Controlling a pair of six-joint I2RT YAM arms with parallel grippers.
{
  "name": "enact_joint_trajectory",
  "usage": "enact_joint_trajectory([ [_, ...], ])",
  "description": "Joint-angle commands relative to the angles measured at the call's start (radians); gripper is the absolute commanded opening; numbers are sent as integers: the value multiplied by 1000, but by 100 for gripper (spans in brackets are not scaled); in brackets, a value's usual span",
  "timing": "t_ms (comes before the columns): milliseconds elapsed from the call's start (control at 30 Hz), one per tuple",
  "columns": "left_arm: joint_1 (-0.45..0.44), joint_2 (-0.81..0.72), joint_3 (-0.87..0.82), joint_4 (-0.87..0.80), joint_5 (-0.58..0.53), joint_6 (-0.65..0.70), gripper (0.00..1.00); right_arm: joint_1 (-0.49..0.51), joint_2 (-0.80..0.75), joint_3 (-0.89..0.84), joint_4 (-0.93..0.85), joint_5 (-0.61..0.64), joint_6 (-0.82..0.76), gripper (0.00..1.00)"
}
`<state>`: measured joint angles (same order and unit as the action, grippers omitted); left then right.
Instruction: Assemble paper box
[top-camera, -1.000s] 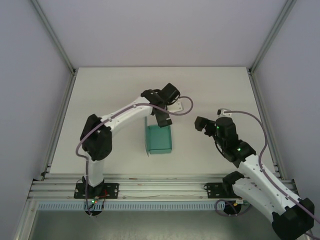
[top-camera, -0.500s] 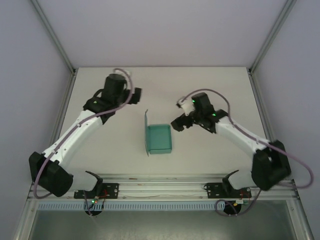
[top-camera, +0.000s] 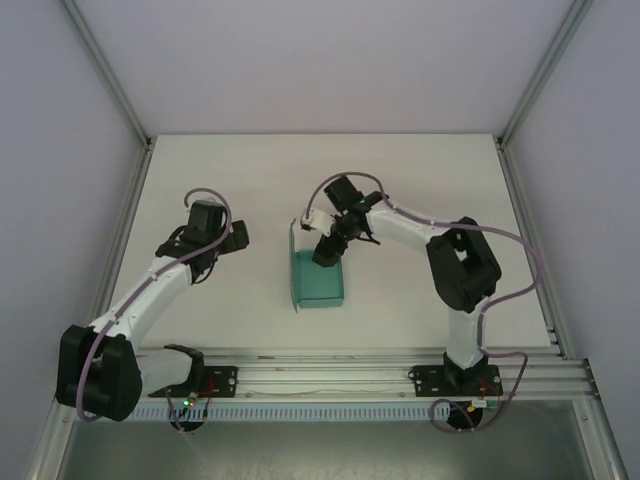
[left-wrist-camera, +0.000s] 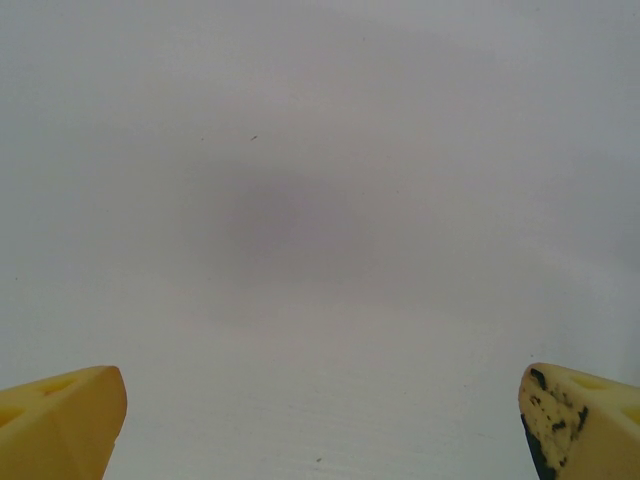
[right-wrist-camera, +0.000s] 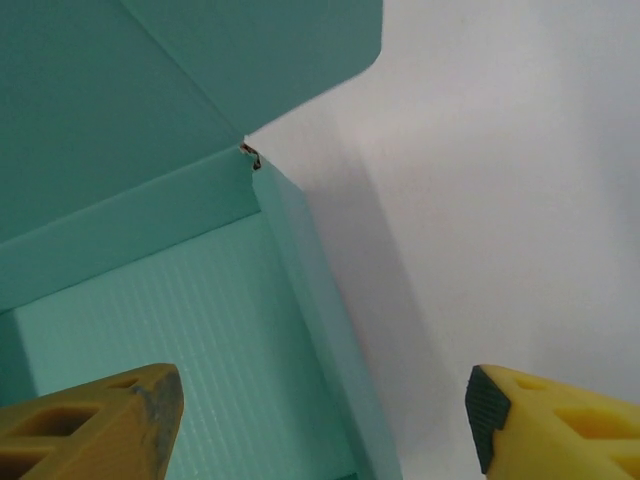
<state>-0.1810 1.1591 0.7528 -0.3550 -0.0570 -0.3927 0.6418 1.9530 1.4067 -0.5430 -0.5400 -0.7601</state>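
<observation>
The paper box (top-camera: 320, 285) lies open-topped on the table (top-camera: 430, 180), midway between the left and right edges and somewhat nearer the near edge, with a flap standing upright along its left side. Just beyond, the right gripper (top-camera: 328, 252) hangs over the box's far end, jaws apart and grasping nothing, a box wall between its fingers (right-wrist-camera: 100, 425). Well to the left, the left gripper (top-camera: 238, 236) is spread wide over bare table, empty.
</observation>
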Motion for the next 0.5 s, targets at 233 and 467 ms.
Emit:
enact_joint_trajectory([
  [233, 8, -35, -43, 72, 9, -38, 100, 20, 7, -81, 271, 220, 241, 35],
  [467, 9, -25, -41, 103, 35, -47, 100, 33, -70, -191, 328, 377, 421, 23],
])
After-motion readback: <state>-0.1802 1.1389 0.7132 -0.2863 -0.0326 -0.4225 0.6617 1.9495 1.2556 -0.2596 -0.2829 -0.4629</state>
